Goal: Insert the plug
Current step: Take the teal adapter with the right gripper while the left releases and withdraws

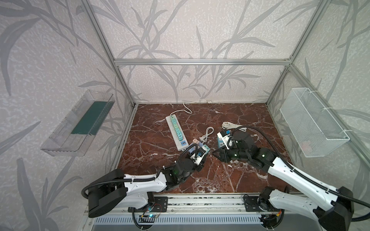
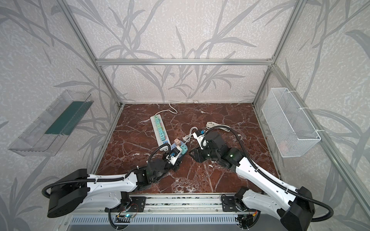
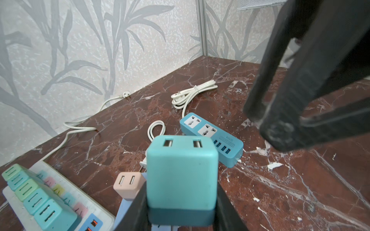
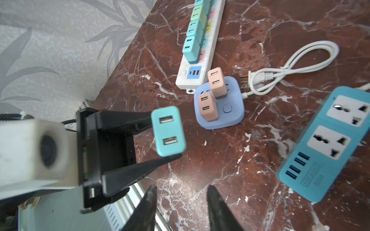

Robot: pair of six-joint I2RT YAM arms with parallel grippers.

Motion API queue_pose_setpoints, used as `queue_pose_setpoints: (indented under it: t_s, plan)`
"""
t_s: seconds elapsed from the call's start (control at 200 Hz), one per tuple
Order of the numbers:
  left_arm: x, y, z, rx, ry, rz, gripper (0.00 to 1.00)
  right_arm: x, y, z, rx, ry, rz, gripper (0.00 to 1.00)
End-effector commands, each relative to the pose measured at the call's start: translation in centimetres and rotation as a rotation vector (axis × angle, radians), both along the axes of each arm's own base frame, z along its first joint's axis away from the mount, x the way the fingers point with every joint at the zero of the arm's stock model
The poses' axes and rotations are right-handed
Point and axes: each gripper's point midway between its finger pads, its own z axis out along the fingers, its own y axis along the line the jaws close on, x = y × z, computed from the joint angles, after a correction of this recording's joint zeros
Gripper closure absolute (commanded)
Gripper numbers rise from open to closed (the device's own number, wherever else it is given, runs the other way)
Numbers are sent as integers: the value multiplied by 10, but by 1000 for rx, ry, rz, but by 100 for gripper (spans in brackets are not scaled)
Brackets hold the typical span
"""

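A teal two-port USB charger plug (image 3: pixel 181 172) hangs above the marble table (image 1: pixel 156 140), and my left gripper (image 3: pixel 181 193) is shut on its lower sides. Its prongs are hidden. The right wrist view shows this plug (image 4: pixel 168 131) up in the air just beside a light-blue square socket block (image 4: pixel 230 112) that carries two pink chargers (image 4: pixel 215 84). My right gripper (image 4: pixel 181 188) is open with nothing between its fingers. It hovers close to the right of the held plug (image 1: pixel 207 149) in both top views.
A long white power strip (image 1: pixel 176 132) filled with several teal and green chargers lies behind the left gripper. Under the right arm is a blue strip (image 4: pixel 320 160) with two universal sockets. Coiled white cords (image 1: pixel 207 134) lie nearby. A wire basket (image 1: pixel 314 124) and a clear tray (image 1: pixel 78 124) hang on the walls.
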Motion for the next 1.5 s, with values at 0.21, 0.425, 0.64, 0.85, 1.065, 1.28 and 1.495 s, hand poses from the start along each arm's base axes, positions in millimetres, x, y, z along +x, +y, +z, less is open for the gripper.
queue_pose_setpoints:
  t_s: [0.21, 0.425, 0.64, 0.85, 1.065, 1.28, 1.495]
  plan:
    - [-8, -7, -4, -13, 12, -63, 100, 6, 33, -1, -14, 37, 70, 49]
    - [-16, -8, -1, -13, -4, -113, 100, 13, 41, -16, -42, 80, 62, 45]
    - [-22, -6, 2, -29, -16, -142, 100, 16, 46, -10, -18, 70, 68, 70]
    - [-19, 2, 3, -24, -41, -105, 100, 4, 57, -14, 2, 141, 141, 76]
    - [-4, 21, 12, -70, -46, 39, 35, 15, 47, -4, -18, 81, 79, 98]
    - [14, 71, 30, -111, -29, 316, 21, 66, -14, 28, -186, -125, -153, 100]
    - [31, 152, 36, -166, 15, 740, 16, 114, -84, 11, -415, -207, -404, 100]
